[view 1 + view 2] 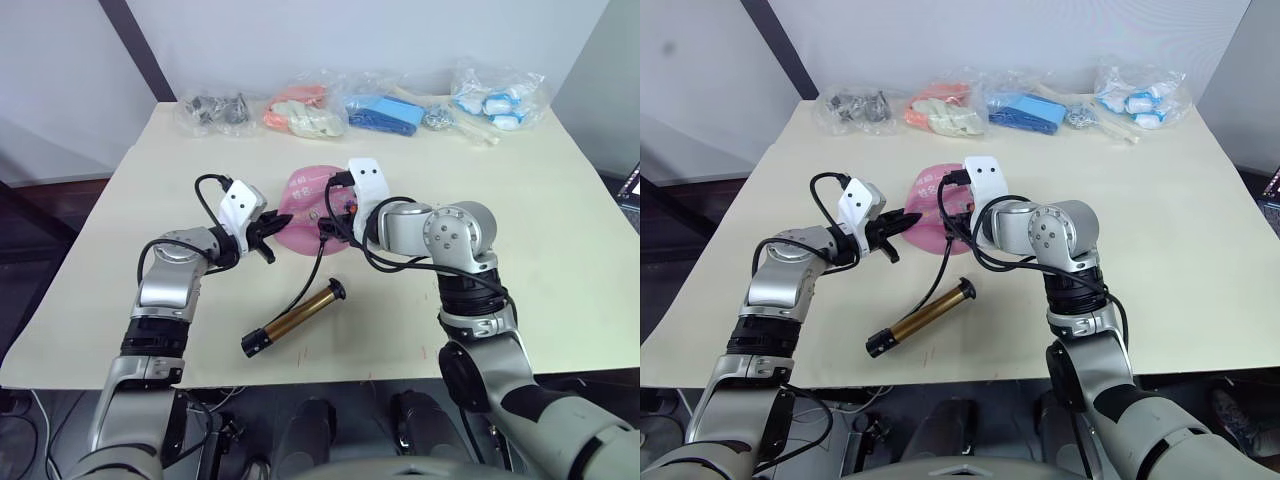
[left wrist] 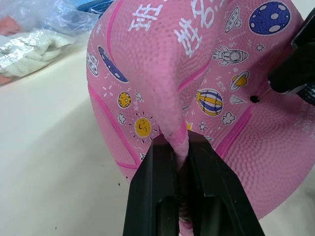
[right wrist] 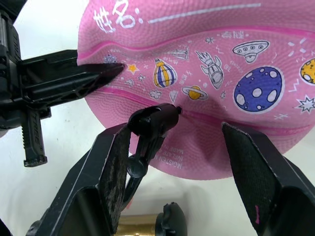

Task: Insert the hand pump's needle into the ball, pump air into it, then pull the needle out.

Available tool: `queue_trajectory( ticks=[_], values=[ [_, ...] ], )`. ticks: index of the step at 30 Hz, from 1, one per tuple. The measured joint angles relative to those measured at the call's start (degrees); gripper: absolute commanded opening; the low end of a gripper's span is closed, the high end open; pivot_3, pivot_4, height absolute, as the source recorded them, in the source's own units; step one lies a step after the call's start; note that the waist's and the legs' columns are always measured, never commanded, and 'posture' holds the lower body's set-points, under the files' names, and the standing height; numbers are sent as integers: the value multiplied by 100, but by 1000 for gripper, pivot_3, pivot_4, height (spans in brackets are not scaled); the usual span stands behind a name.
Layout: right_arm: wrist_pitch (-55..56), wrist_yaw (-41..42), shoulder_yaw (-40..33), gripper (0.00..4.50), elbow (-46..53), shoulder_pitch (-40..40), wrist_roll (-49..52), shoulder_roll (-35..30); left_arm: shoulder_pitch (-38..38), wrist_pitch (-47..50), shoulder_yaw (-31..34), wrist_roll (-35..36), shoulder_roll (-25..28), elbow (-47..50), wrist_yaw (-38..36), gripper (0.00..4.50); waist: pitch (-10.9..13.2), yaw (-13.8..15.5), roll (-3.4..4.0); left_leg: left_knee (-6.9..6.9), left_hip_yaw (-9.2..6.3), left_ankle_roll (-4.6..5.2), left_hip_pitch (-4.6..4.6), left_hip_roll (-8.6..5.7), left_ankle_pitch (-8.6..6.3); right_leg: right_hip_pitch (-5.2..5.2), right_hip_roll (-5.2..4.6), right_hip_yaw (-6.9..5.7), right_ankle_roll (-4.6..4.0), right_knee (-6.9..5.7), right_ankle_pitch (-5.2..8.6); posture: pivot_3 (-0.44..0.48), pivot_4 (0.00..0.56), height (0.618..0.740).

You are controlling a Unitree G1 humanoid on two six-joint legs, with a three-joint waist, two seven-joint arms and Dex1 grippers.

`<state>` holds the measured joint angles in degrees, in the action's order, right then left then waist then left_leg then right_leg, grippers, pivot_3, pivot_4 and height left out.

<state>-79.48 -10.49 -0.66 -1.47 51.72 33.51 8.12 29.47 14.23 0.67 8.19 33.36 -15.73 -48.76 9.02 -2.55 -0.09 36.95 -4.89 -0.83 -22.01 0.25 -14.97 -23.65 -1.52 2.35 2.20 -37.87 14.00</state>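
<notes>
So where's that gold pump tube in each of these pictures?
Left eye view: the hand pump lies slanted on the table, nearer the robot than the ball.
Right eye view: same spot.
Left wrist view: not in it.
Right wrist view: a gold sliver at the edge.
Shared landmark: the ball.

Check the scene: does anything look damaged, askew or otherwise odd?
The pink rubber ball is limp and caved in, a fold of its skin pinched by the left pincer. The gold-brass hand pump lies on its side on the cream table. Nothing spilled.
</notes>
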Motion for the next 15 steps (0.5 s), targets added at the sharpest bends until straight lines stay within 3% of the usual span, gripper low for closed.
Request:
queue_trajectory(
  ticks=[2,5,15],
  values=[
    [34,-1,18,3054,-39,1,-1,0,0,0,0,0,0,0,0,0,0,0,0,0,0,0,0,0,0,0,0,0,0,0,0,0,150,740],
    [105,6,24,2289,-106,5,10,0,0,-1,-1,0,-1,-1,0,0,0,0,0,0,0,0,0,0,0,0,0,0,0,0,0,0,150,740],
    [123,11,103,2289,-138,17,53,1,0,-3,-3,0,-1,1,0,0,0,1,0,0,0,0,-1,0,0,0,-1,0,0,0,0,0,150,740]
  ],
)
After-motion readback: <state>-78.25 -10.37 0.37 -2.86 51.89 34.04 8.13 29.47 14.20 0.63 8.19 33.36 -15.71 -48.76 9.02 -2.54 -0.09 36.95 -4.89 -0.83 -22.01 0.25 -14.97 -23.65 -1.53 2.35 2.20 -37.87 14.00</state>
